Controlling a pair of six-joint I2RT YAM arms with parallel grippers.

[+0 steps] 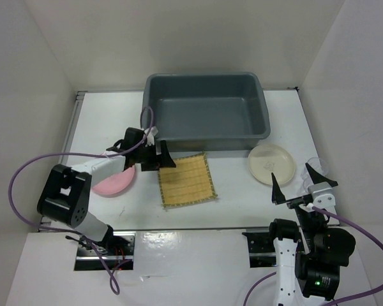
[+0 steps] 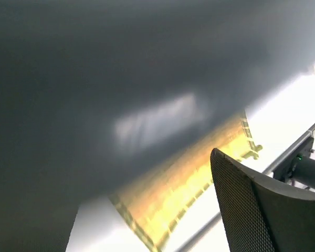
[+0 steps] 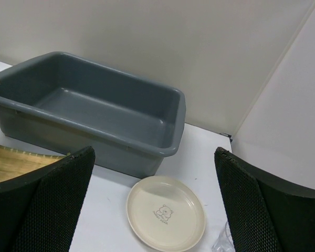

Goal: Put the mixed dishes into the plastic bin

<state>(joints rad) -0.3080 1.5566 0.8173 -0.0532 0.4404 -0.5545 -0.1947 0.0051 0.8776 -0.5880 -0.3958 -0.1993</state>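
the plastic bin (image 1: 204,115) stands at the far side of the table (image 1: 242,201), and nothing is inside it. in front of its wall lies the yellow mat (image 1: 186,180), flat and a little turned. left of the mat is the pink plate (image 1: 115,183), partly covered by the left arm. the cream plate (image 1: 271,164) lies right of the mat, near the right front corner of the bin. the clear cup (image 3: 223,242) is just beside that plate, only faintly visible. the left gripper (image 1: 158,160) is at the far left corner of the mat, close to the bin wall; its fingers are apart and hold nothing. the right gripper (image 1: 298,182) is near the cream plate, jaws wide apart, also holding nothing.
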